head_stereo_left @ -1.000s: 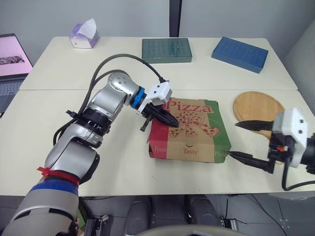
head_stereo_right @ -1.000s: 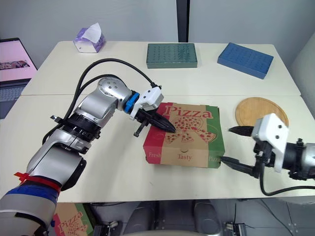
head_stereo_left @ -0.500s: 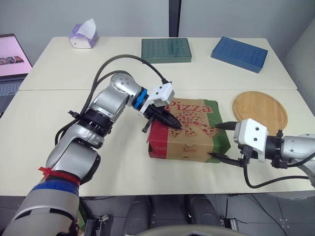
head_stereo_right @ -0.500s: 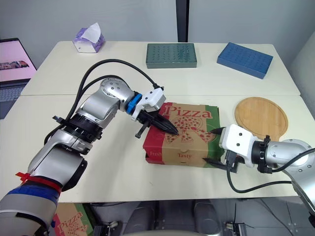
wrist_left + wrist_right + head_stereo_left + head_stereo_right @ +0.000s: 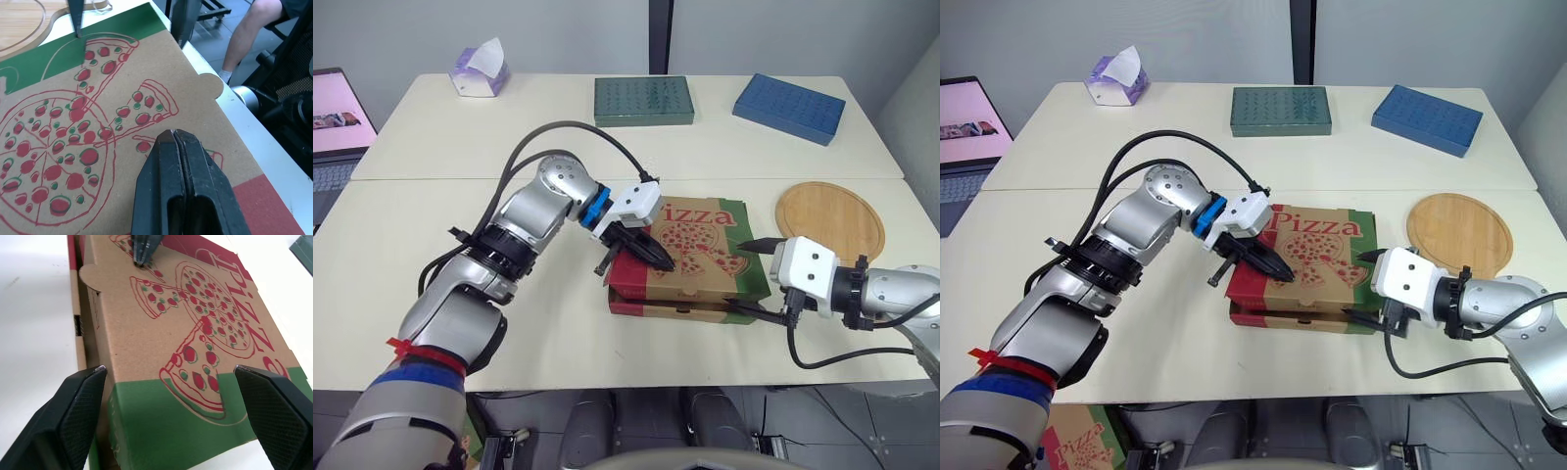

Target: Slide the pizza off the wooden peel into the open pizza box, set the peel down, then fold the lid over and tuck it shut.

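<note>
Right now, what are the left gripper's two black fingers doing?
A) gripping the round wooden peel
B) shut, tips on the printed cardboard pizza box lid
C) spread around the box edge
B: the left gripper has its fingers pressed together, tips resting on the printed cardboard pizza box lid.

You have one pizza box, one wooden peel, two studded blocks, the green block and the blue block, one tissue box, one laptop.
</note>
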Controlling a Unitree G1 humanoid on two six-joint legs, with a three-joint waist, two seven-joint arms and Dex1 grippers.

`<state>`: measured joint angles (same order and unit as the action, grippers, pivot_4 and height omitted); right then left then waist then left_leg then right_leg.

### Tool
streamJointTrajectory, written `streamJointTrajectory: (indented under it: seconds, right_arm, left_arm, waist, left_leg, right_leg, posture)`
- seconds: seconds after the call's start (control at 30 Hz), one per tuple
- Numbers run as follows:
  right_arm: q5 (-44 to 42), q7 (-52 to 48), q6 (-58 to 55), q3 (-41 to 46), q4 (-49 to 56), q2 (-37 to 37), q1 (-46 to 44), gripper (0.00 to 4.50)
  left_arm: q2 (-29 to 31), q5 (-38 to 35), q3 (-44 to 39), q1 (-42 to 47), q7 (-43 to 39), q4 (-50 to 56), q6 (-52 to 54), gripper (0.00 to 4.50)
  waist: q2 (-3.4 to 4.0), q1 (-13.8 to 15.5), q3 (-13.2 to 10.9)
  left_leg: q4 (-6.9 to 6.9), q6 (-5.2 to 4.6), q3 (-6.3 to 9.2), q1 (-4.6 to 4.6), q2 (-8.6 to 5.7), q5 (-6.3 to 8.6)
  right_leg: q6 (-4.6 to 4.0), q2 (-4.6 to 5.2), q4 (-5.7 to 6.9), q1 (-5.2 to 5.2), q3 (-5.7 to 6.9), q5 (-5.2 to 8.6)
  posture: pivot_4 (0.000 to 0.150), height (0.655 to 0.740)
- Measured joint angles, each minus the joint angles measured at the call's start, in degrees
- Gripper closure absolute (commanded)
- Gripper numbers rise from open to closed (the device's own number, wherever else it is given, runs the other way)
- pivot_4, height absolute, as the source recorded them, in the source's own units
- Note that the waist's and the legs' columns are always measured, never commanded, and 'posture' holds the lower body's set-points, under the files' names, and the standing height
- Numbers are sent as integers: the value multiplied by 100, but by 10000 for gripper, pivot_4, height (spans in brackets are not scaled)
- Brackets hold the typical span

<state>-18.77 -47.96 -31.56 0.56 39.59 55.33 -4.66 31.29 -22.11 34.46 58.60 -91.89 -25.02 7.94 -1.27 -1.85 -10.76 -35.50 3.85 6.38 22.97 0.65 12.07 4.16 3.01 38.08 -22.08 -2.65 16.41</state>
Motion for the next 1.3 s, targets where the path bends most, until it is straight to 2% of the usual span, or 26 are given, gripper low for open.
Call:
streamJointTrajectory:
  seconds: [0.3, 0.47, 0.6, 0.77, 0.87, 1.0, 1.13, 1.3]
  right_arm:
    - [350, 153, 93, -187, 22, -151, 339, 323]
    - [170, 194, -41, -55, 98, -310, 420, 323]
    - [-334, 167, -366, 615, 282, -376, 609, 323]
    - [-1586, 49, -1167, 1822, 314, -404, 713, 323]
    - [-1608, 62, -1249, 2147, -31, -299, 734, 323]
    - [-916, 41, -797, 1908, -675, -100, 1092, 9380]
    - [-520, -119, -361, 1368, -906, -88, 1284, 24429]
    - [-580, -202, -329, 902, -756, -289, 1239, 41663]
  left_arm:
    - [-2, 140, 4, -122, 4, 46, -252, 45000]
    - [-35, 226, -31, -138, 3, 48, -292, 45000]
    - [-100, 296, -113, -172, -2, 39, -317, 45000]
    - [-124, 345, -142, -179, -2, 25, -327, 45000]
    - [-147, 405, -167, -179, -8, 20, -335, 45000]
    - [-171, 436, -210, -187, -23, 17, -335, 45000]
    - [-169, 455, -234, -201, -26, 16, -321, 45000]
    - [-169, 454, -241, -206, -24, 25, -303, 45000]
  waist:
    - [1, -4, 1]
    - [3, -6, 2]
    - [3, 4, 2]
    - [3, 2, 2]
    - [3, 4, 2]
    - [4, 7, 3]
    - [10, -9, 6]
    - [10, -4, 6]
  left_leg:
    - [-4, 0, 0, -1, 0, 0]
    - [-13, -1, 0, -2, 0, 0]
    - [-21, -1, 2, -2, 0, 1]
    - [-24, -2, 3, -9, 0, 1]
    - [-25, -2, 3, -14, 0, 2]
    - [-26, -3, 3, -14, 0, 2]
    - [-27, -3, 2, -15, 0, 1]
    - [-30, -2, 3, -13, 0, 2]
  right_leg:
    - [0, 0, 1, 2, -1, 0]
    - [0, -1, 5, 5, -1, 0]
    - [-3, -1, 3, 11, 0, -2]
    - [-4, -1, 1, 26, 1, -3]
    - [0, -1, -1, 32, 3, 0]
    - [3, -1, -1, 32, 2, 2]
    - [6, -1, 0, 31, 1, 3]
    - [7, -1, 0, 32, 2, 3]
  posture:
    - [1500, 7400]
    - [1500, 7400]
    - [1500, 7400]
    - [1500, 7400]
    - [1500, 7400]
    - [1500, 7400]
    - [1500, 7400]
    - [1500, 7400]
